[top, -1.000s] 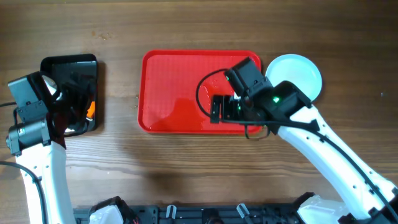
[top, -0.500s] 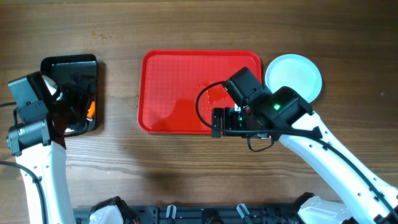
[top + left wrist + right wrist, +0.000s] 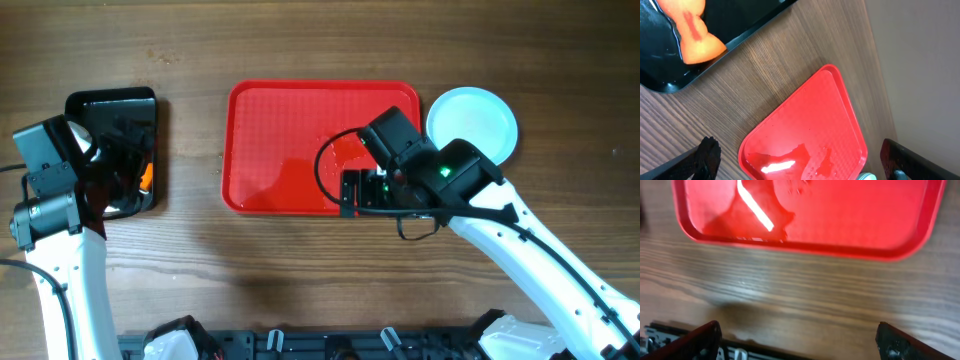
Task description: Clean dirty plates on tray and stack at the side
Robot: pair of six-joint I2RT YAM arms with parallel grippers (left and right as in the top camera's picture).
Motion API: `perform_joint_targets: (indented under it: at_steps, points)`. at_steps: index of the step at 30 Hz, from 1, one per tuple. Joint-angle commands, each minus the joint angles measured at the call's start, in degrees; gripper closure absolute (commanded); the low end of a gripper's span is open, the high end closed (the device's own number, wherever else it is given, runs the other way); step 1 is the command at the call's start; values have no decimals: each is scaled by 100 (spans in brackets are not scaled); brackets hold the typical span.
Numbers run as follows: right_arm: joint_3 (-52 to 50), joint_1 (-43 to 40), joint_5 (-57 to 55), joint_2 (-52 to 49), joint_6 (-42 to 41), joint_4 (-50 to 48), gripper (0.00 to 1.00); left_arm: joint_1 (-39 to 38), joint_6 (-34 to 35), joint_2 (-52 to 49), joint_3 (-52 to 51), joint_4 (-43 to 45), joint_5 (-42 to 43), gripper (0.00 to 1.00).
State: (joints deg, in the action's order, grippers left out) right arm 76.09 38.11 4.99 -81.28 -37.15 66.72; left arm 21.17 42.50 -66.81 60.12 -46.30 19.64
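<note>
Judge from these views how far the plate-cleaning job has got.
Done: the tray holds no plates; the plates sit on the table beside its right end, though I cannot tell how many. In hand: nothing; the left fingers and right fingers stand open and empty. Left: apparently little, perhaps the wet film on the tray.

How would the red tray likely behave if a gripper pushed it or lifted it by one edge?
The tray looks broad, thin and plastic, so it would probably slide readily on the wooden table and flex somewhat if lifted by one edge. Its glossy wet patch suggests a slippery surface, and water may run toward the low rim when tilted.
</note>
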Motion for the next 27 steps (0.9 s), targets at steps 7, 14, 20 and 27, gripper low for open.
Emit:
perform_joint_targets:
  at_steps: [7,14,20,27]
  points:
    - [-26,7,-162,186,1322,-1064,0,7,-26,22,-22,15,87,0]
    - [-881,2,-184,925,1453,-2415,0,7,-26,22,-22,15,90,0]
    - [-2452,-205,-107,1895,1491,-3923,0,7,-26,22,-22,15,87,0]
    - [-4199,-601,549,3130,1888,-5890,0,7,-26,22,-22,15,90,0]
